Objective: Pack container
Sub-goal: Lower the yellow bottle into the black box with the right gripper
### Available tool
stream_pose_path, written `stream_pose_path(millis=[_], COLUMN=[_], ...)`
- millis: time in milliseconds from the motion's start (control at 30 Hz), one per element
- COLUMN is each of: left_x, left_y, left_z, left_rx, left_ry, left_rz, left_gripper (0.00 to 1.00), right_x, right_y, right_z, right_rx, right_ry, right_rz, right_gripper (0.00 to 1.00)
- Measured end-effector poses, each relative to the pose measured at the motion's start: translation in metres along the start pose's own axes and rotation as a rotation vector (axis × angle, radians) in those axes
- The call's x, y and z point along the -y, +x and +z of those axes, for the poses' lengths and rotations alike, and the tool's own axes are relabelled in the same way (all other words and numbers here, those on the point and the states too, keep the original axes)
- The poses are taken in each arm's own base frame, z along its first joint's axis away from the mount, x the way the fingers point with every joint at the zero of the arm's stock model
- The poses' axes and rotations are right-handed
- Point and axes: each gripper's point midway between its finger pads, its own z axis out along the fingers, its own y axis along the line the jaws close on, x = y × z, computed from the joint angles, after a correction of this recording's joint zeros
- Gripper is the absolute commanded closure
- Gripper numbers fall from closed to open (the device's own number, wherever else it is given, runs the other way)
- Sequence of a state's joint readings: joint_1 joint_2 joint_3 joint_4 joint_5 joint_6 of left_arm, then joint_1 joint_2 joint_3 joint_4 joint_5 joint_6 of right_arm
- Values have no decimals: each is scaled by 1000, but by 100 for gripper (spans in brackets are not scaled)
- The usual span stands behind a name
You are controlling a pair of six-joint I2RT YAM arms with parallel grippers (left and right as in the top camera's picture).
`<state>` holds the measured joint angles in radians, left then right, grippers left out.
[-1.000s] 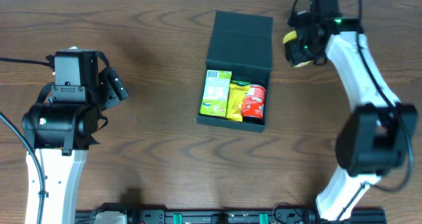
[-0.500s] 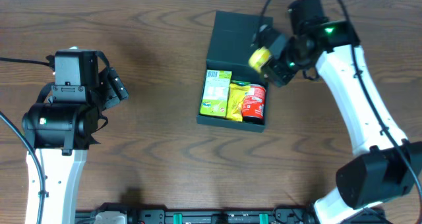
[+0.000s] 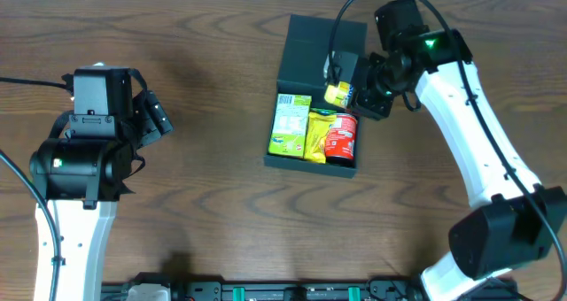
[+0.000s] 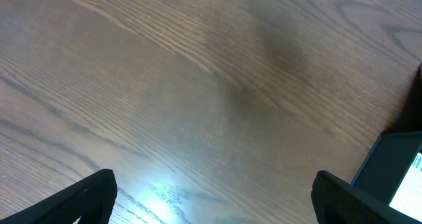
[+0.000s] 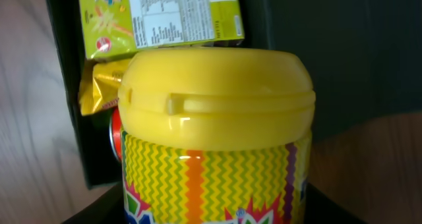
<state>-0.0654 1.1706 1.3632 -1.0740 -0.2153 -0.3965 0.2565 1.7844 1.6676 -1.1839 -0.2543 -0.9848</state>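
Toward the left edge of the table (image 3: pixel 204 195), left hand (image 3: pixel 157 115) with fingers spread wide, holding nothing. Mid-table, nearer the far edge, container (image 3: pixel 310 165) open, lid (image 3: pixel 321 49) laid flat toward that edge; inside, side by side, green-yellow carton (image 3: pixel 290 124), yellow packet (image 3: pixel 318 135), red can (image 3: pixel 341 137). Over its right side, right hand (image 3: pixel 344 87) clamped on yellow-lidded tub (image 5: pixel 217 112).

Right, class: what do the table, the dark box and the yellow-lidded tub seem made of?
Table: wood or wood-look laminate, grain lines, slight sheen.
Dark box: probably rigid card, matte, sharp edges.
Yellow-lidded tub: likely plastic, glossy highlights on lid.
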Motion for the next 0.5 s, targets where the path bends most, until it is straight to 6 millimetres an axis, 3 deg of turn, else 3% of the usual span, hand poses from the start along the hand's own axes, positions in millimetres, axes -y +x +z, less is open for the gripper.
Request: stream_pose_path(millis=[167, 300, 500], left_x=[0, 0, 0], left_y=[0, 0, 0], left_z=[0, 0, 0], left_rx=[0, 0, 0], left_ry=[0, 0, 0], left_rz=[0, 0, 0], left_gripper=[5, 5, 5], right_x=[0, 12, 21], right_y=[11, 16, 19], right_z=[29, 59, 89], right_rx=[-38, -55, -63], right_ry=[-61, -67, -79], right_rz=[-67, -99, -115], right_gripper=[45, 45, 45])
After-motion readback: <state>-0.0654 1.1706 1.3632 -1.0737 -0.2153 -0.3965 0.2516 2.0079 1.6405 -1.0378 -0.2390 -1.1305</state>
